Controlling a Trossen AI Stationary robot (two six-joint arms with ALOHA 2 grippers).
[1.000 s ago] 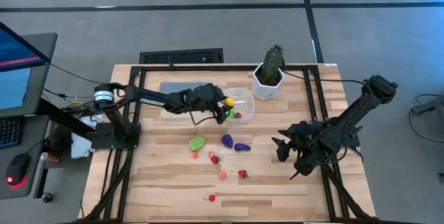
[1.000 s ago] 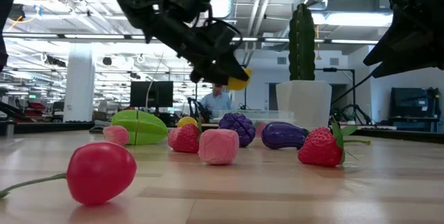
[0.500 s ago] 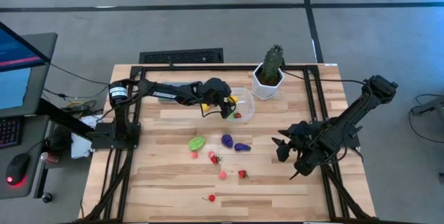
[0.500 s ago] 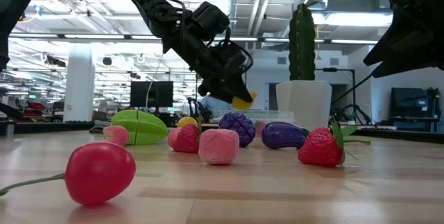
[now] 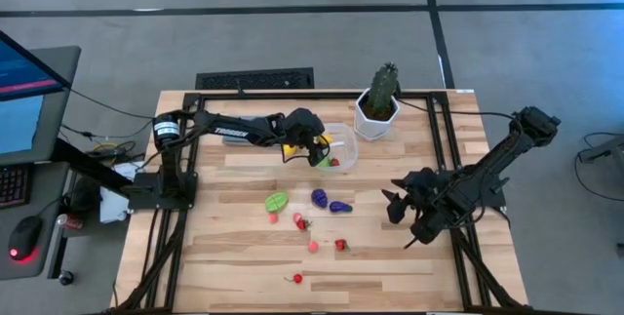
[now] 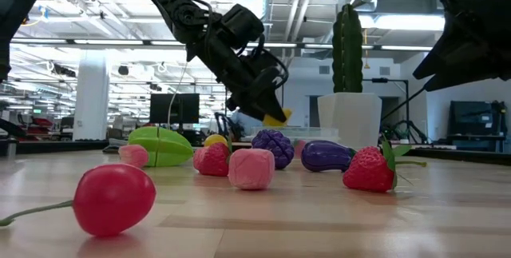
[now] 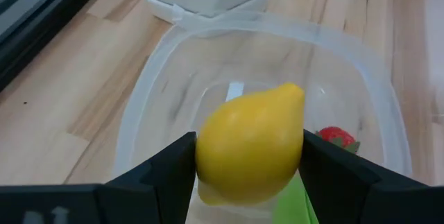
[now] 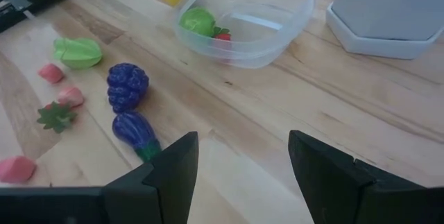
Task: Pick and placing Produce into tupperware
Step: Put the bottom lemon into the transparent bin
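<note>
**Lemon held over the container**

We see the left gripper (image 5: 318,146) reaching across the table (image 5: 234,266) with its fingers clamped on a yellow toy lemon (image 7: 251,143). In the left wrist view the lemon sits squarely between the two dark fingers (image 7: 173,165), touching both, its pointed tip turned away from the wrist. It hangs directly above the open mouth of the clear round tupperware (image 5: 343,137), lifted off the bottom. From the low view the lemon (image 6: 275,117) is clearly above the table, at the tip of the down-angled gripper (image 6: 267,110).

Inside the tupperware (image 7: 378,106) we can make out a small red piece (image 7: 337,137) and something green (image 7: 300,200) beneath the lemon. The right wrist view shows the same container (image 8: 277,23) with a green piece (image 8: 198,21) and a red one (image 8: 222,37) in it.

The white cactus pot (image 5: 376,115) stands just beside the tupperware. On the wood nearer the front lie the rest of the produce: a green star-shaped fruit (image 5: 278,201), purple grapes (image 5: 319,197), a purple eggplant (image 5: 339,207), and several red and pink pieces (image 5: 340,245).

The right gripper (image 5: 398,208) waits over the right side of the table, well apart from the produce, its fingers spread and empty.
</note>
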